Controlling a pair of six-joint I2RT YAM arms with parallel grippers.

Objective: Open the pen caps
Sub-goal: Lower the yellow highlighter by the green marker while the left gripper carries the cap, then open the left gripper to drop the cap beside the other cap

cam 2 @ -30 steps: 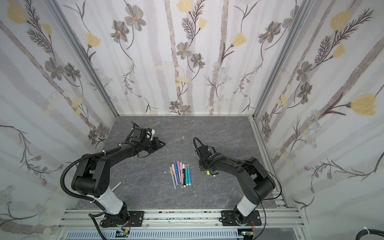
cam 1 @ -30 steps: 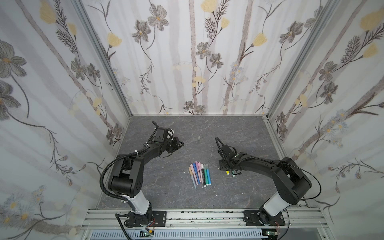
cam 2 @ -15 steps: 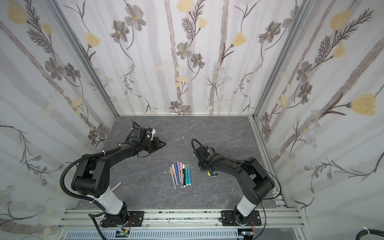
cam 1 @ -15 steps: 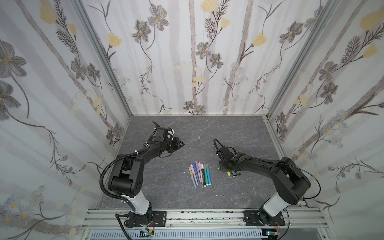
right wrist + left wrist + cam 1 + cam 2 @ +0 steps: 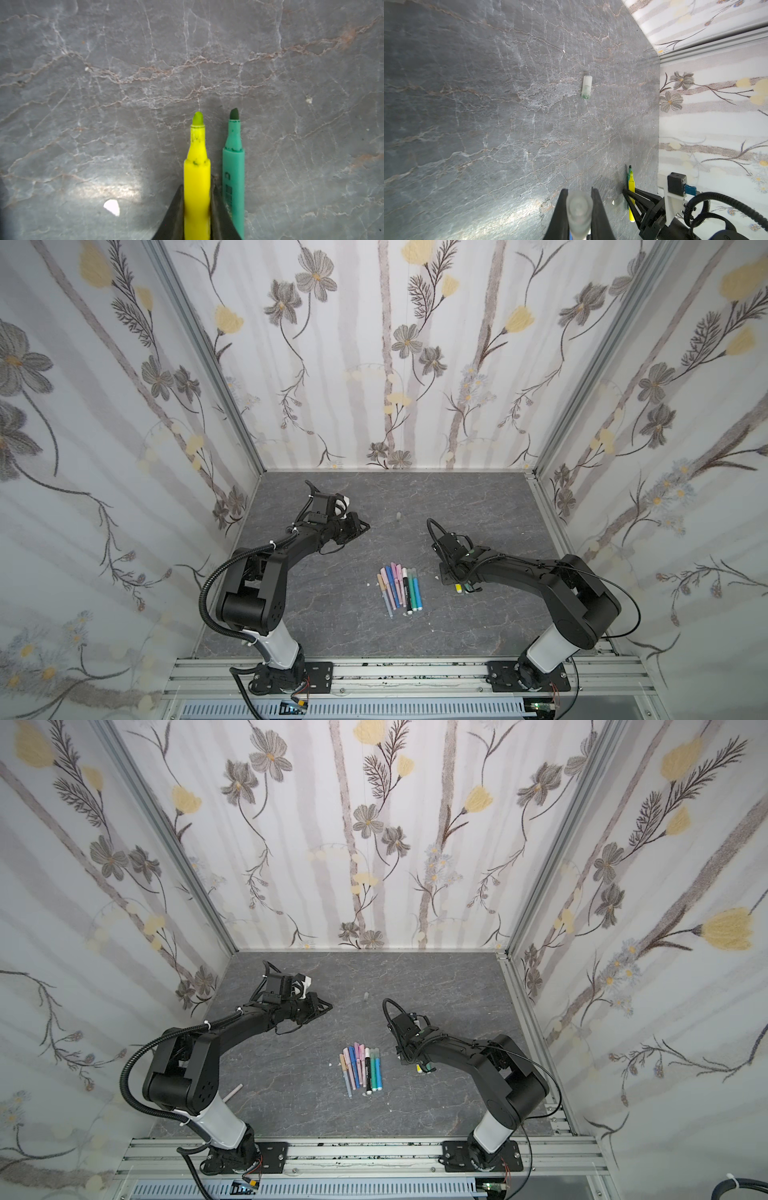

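Since a cap must be pulled clear of its pen, left hand (image 5: pixel 579 190): pressed together on a stubby frosted translucent cap (image 5: pixel 579 207), seen end-on between the fingers. In a top view the left hand (image 5: pixel 360 526) sits left of centre, well apart from every pen, which reads as keeping the freed cap out of the way.
Right hand (image 5: pixel 196 187): its fingers lie along both sides of a yellow plastic highlighter barrel (image 5: pixel 197 170). Whether they press or are letting go cannot be told.
Yellow barrel's place: flat on the grey marbled surface (image 5: pixel 332 626), tip bare, just beside and parallel to a green plastic marker (image 5: pixel 233 166), also bare-tipped. Both lie right of centre in both top views, judged a lay-down spot for opened pens.
Loose cap: a short white frosted cap (image 5: pixel 586 87) with green staining lies alone, at upper middle of the floor in both top views. This is likely where caps get dropped.
Row of coloured pens (image 5: pixel 399 587): side by side at lower centre, between the arms, within either's reach. Which of them carry caps is too small to tell.
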